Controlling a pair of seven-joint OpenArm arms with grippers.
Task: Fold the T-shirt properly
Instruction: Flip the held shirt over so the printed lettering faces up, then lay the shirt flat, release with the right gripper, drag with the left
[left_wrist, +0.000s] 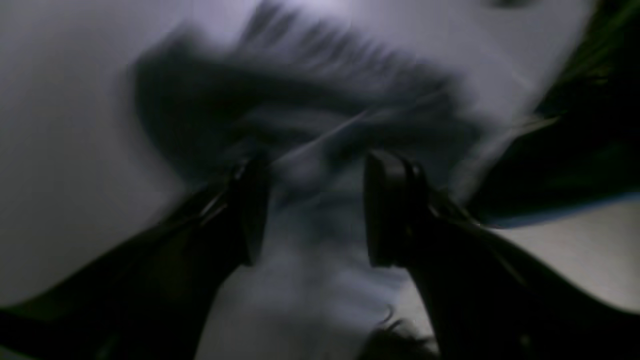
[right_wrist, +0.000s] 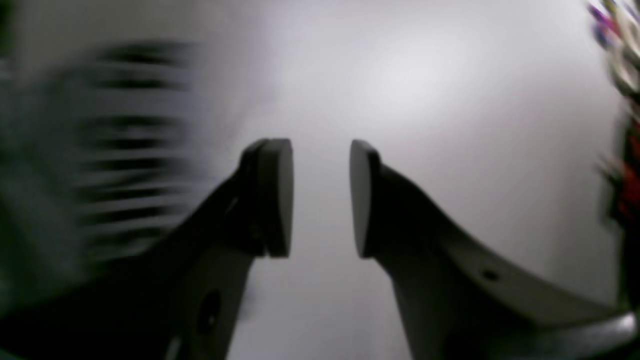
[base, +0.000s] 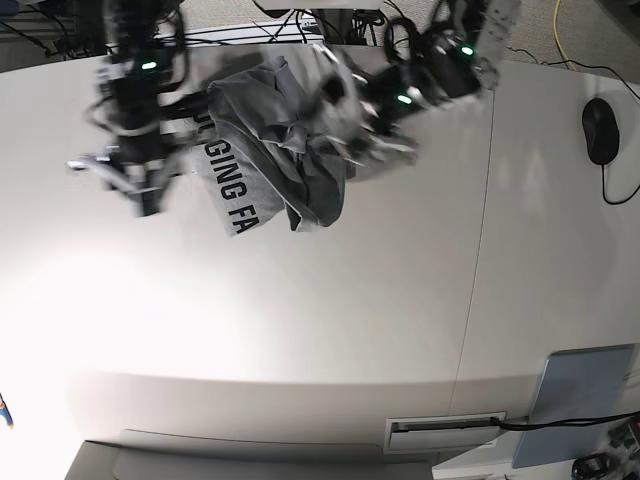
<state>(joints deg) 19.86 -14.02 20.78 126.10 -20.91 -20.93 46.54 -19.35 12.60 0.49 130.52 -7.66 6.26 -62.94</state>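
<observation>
Base looks down; wrists look closer, both tableward.

The T-shirt (base: 290, 150) lies bunched on the surface (base: 270, 310) between my two arms — the mouse (base: 600, 132) sits well apart on my left, on that same surface.

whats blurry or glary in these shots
left wrist view: dim, with the t-shirt soft and smeared; right wrist view: shirt lettering smeared into dark bars, bright glare on the table; base view: both arms motion-blurred, lettering on the shirt fairly crisp, washed-out glare on the table's left side
</observation>
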